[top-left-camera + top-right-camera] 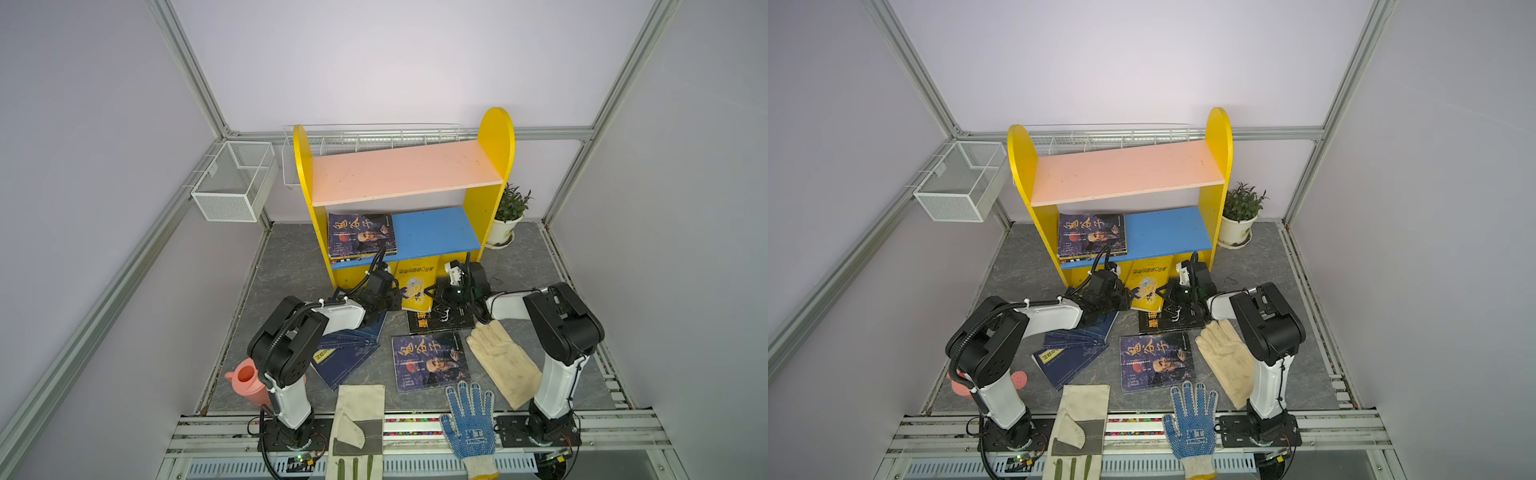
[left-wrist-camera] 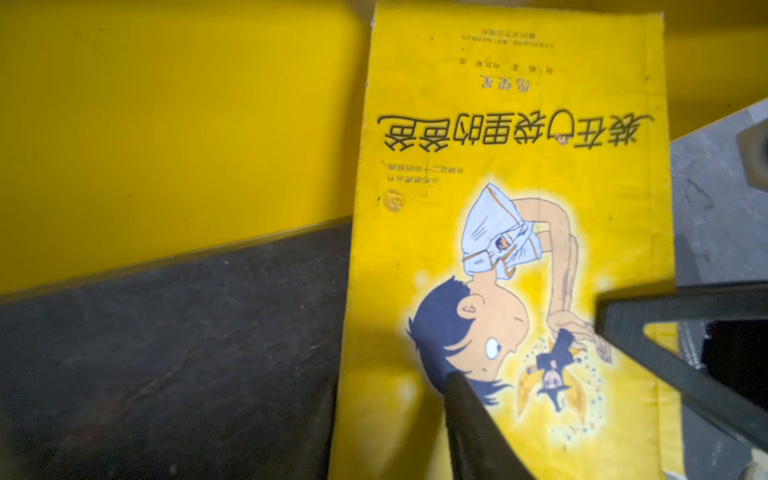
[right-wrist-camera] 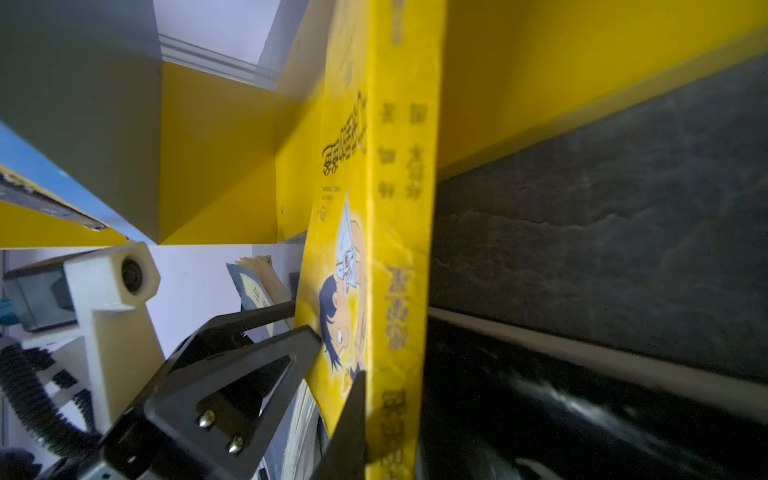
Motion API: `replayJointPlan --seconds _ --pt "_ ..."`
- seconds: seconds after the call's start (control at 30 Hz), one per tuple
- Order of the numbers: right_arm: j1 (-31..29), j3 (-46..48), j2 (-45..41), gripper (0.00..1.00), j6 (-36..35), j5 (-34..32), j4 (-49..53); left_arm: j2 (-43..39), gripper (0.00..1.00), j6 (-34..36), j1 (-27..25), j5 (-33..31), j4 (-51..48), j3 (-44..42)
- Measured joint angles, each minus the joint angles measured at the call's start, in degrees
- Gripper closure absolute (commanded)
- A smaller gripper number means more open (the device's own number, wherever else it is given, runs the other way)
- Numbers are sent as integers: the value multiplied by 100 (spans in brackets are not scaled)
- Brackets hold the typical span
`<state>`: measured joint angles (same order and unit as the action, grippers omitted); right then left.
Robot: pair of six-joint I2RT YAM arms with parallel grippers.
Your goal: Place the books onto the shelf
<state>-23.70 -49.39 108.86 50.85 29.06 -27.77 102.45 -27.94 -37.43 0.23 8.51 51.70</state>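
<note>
With the right pincer [image 1: 433,292] pinching the spine of the yellow book [image 1: 415,277] and the left pincer [image 3: 307,320] straddling its opposite edge, clamping force unclear, by the shelf [image 1: 494,137] base near the worktop [image 1: 291,266] back edge, uneven pulling could twist it free.

At the back, the shelf [image 1: 494,141] with yellow sides, pink board [image 1: 403,172] above, blue board [image 1: 436,232] below, and on the left half of the blue one, a stack of dark books [image 1: 360,235]. Before its base, a yellow book [image 1: 417,272], its far end under the blue board, with the left gripper [image 1: 399,296] at one side and the right gripper [image 1: 433,292] at the other; jaws too dark to read. Flat on the table [image 1: 282,257]: a black book [image 1: 419,323], fanned navy books [image 1: 353,353], one purple-blue book [image 1: 430,362]. Beside these, cloth gloves [image 1: 505,361].
</note>
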Motion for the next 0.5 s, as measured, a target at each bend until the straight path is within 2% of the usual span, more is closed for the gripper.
replayJointPlan --seconds 0.1,0.2,0.33,0.43,0.5 --pt "59 153 -160 93 -74 44 81 -186 32 -44 -48 109 -79 -7" --pt "219 363 -682 93 -227 109 450 -599 21 -92 -74 129 -177 -31" --pt "651 125 -1464 93 -664 275 1770 -1390 17 -181 -74 94 -247 -61" --pt "868 -411 -1641 93 -1016 356 3058 -1926 15 -240 -74 22 -267 -103" --pt "881 -413 -1821 93 -1196 433 3558 -2229 14 -291 -74 -46 -299 -173"
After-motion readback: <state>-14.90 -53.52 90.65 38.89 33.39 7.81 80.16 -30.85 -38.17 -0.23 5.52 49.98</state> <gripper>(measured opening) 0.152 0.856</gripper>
